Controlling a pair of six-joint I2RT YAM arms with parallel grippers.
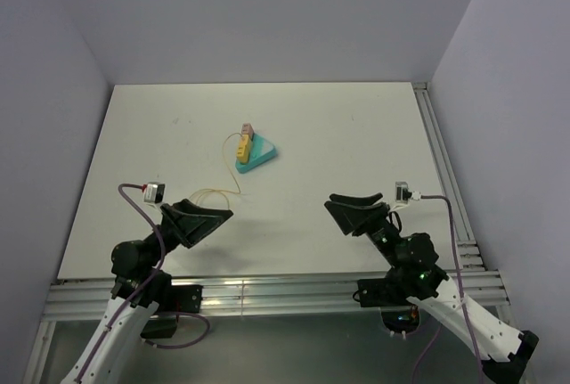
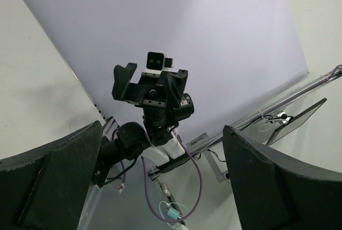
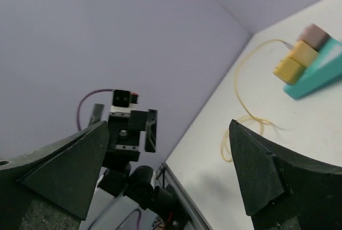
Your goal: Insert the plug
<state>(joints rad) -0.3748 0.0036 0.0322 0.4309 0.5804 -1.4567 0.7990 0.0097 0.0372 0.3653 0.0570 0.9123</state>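
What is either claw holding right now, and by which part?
Nothing. The left claw and right claw are both open and empty; the plug lies on the block.

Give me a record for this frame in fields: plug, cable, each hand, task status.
plug: yellow, on top of the teal block, next to a pink piece
cable: pale yellow, loops toward the left arm
left hand: open, empty, far short of the plug
right hand: open, empty, far short of the plug
status: plug not yet grasped
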